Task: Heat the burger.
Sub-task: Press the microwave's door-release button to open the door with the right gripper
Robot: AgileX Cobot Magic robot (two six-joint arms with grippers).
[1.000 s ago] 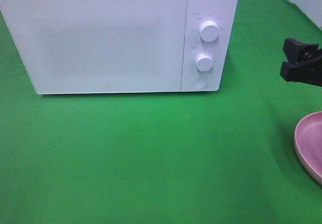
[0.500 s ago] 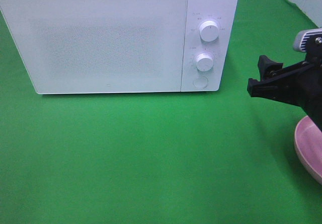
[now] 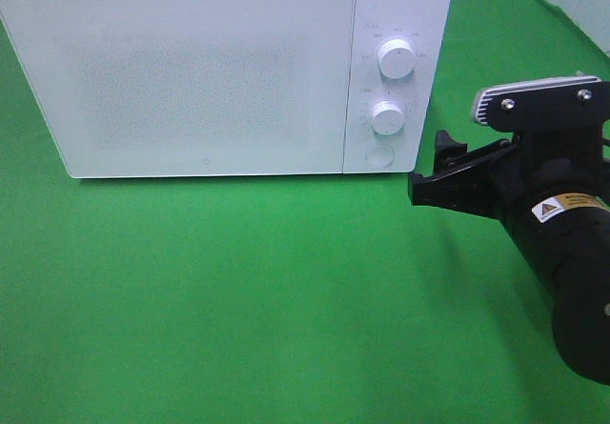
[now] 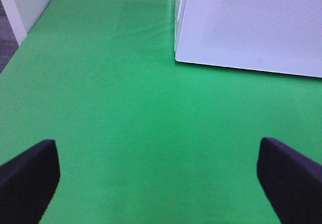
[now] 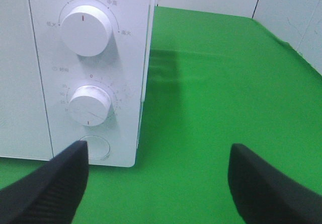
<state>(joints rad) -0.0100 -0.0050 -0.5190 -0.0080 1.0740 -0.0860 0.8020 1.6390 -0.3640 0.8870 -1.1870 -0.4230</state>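
My left hand (image 4: pixel 160 178) hung wide open and empty over the green bench (image 3: pixel 238 300). The microwave (image 3: pixel 200 81) door was shut. My right hand (image 3: pixel 431 171), open and empty, sat just beside its round button (image 3: pixel 379 155). The burger was out of view, perhaps behind that arm. I judged that heating hadn't begun.

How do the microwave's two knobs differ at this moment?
The upper knob has a red pointer line aimed up; the lower knob has a small mark pointing down. Text labels ring the upper knob, while a numbered scale rings the lower knob. Both are white and round.
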